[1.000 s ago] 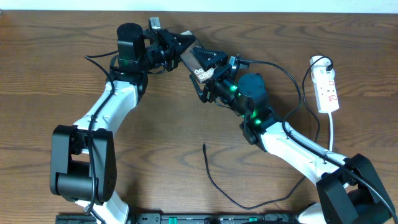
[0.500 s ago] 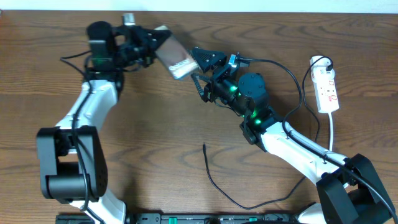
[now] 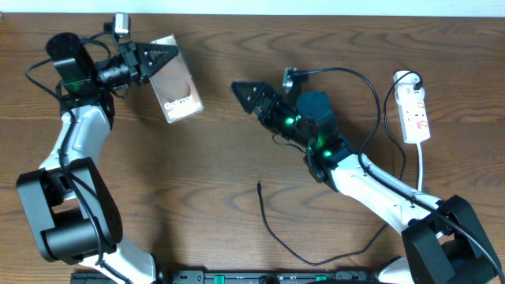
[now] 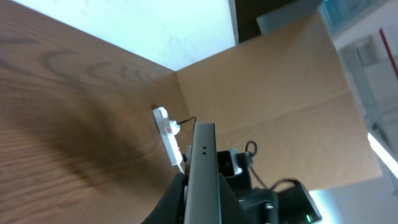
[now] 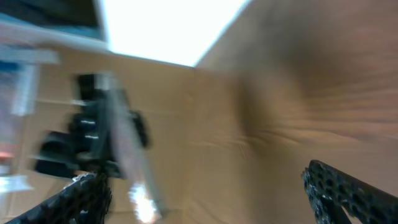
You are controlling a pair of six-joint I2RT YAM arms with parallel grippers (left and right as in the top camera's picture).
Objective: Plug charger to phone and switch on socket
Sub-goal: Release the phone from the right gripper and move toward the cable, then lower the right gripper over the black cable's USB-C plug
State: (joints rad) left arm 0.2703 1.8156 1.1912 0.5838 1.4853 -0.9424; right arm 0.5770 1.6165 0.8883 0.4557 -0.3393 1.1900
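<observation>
The socket (image 3: 415, 110) lies at the right edge of the table (image 3: 189, 197), its white cord (image 3: 422, 170) trailing toward the near side. The charger (image 3: 272, 229) lies loose mid-table, just beside the right arm (image 3: 371, 177). The right gripper (image 3: 243, 91) gapes wide, holding nothing. The left gripper (image 3: 158, 57) clamps the phone (image 3: 180, 85) by 1 short end at the far left. The phone's glossy brown face is up, with "Galaxy" lettering near its free end. Open wood spreads between the 2 grippers.
</observation>
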